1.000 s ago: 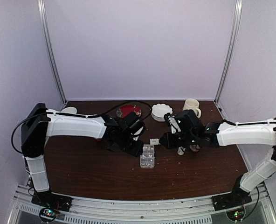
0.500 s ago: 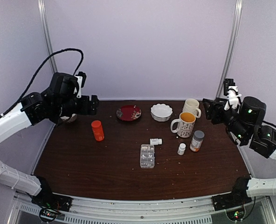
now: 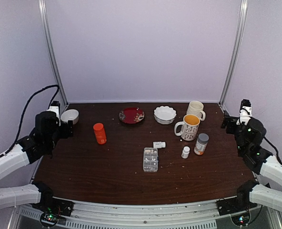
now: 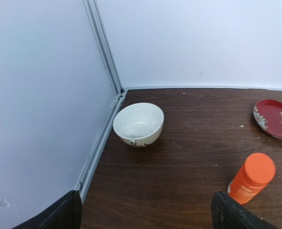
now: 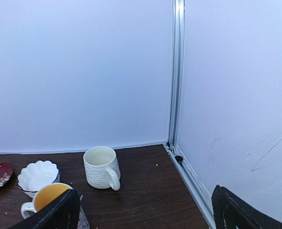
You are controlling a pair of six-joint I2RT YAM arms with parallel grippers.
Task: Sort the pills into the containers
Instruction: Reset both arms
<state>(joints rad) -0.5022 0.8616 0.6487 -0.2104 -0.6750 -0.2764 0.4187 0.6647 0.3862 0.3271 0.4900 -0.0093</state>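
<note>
Pill box (image 3: 150,159) lay flat mid-table, well apart from both arms. Left gripper (image 3: 66,128) hung at left edge, fingers spread wide, empty, bowl (image 4: 138,124) and orange bottle (image 4: 252,177) ahead. Right gripper (image 3: 226,121) likewise released, empty, white mug (image 5: 101,168) beyond

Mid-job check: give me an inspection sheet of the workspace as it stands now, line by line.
Surface: dark wooden table, a few pale specks on it.
Job's things: clear pill box lies flat near the centre; pills are specks too small to count.
Clutter: orange bottle, red plate, scalloped bowl, patterned mug, cream mug, small white bowl, grey-capped bottle, small white bottle, small white case.
Grippers: left gripper and right gripper open, empty, at the table's sides.
Cables: black cable loops by the left wall, off the table.
Surroundings: pale walls, metal posts.
</note>
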